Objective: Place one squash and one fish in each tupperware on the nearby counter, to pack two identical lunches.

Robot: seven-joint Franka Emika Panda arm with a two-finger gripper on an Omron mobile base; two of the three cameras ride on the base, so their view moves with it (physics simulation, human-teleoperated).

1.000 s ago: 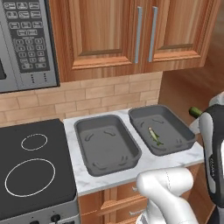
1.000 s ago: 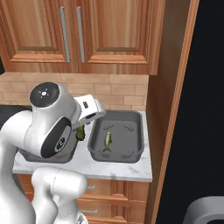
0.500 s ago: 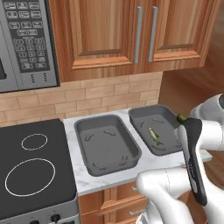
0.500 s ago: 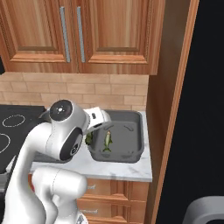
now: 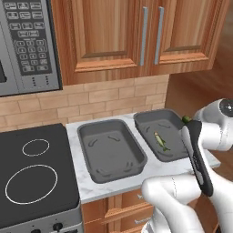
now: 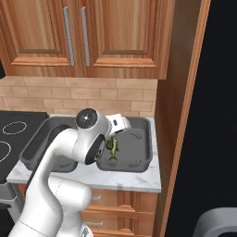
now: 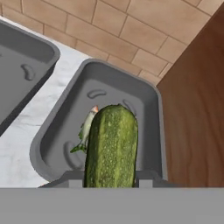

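Holding: my gripper (image 7: pixel 109 183) is clamped on a dark green squash (image 7: pixel 111 146), which stands straight up from between the finger tips in the hand view.
Squash position: I see it hanging above the right tupperware (image 7: pixel 149 109), over the near part of that tray, partly covering the fish beneath it.
Squash from the base views: from the left base view only a small green end (image 5: pixel 185 119) peeks out beside my arm at the tray's right rim; from the right base view a green bit (image 6: pixel 109 144) shows by the wrist, over the tray.
Fish: one greenish-yellow fish (image 5: pixel 160 141) lies on the floor of the right tupperware (image 5: pixel 154 119), roughly in the middle; I see it again in the hand view (image 7: pixel 86 129) and the right base view (image 6: pixel 114 151).
Left tupperware: the second dark grey tray (image 5: pixel 88 132) sits just beside the first on the marble counter (image 5: pixel 157 169), and I see nothing in it.
Surroundings: a black stovetop (image 5: pixel 32 175) is left of the counter, a microwave (image 5: pixel 27 43) above it, wooden cabinets (image 5: pixel 136 34) over the trays, and a wooden side panel (image 7: pixel 197 109) just right of the right tray.
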